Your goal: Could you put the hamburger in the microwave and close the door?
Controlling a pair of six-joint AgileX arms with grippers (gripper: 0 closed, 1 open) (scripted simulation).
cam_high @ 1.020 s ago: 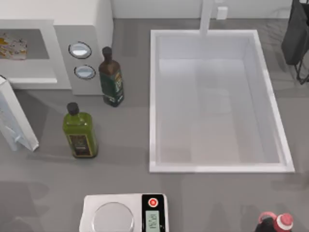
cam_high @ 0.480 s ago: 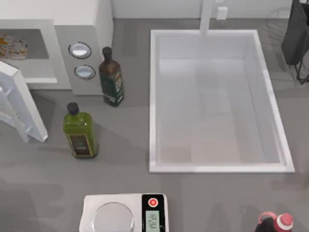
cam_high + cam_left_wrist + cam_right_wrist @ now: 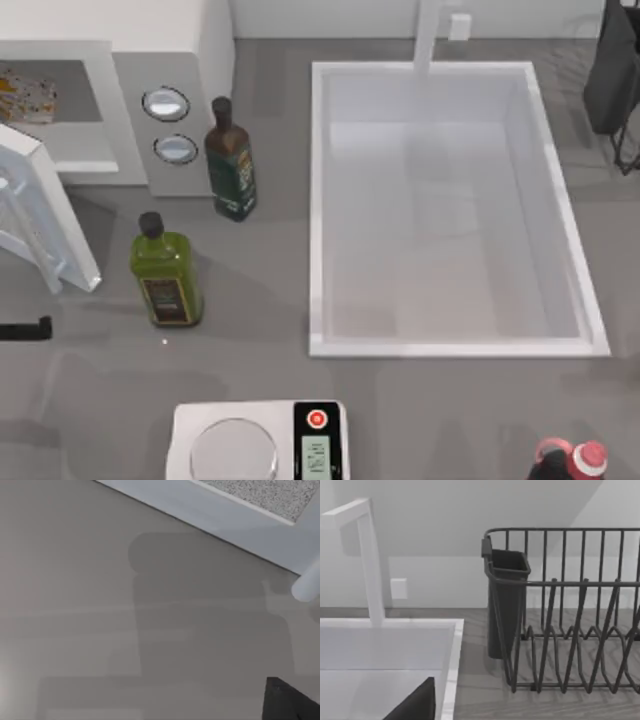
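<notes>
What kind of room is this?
It looks like a kitchen, a make-believe computer one. There is a big white sink set into the grey counter, a microwave with its door swung open, and a dark dish rack beside the sink.
</notes>
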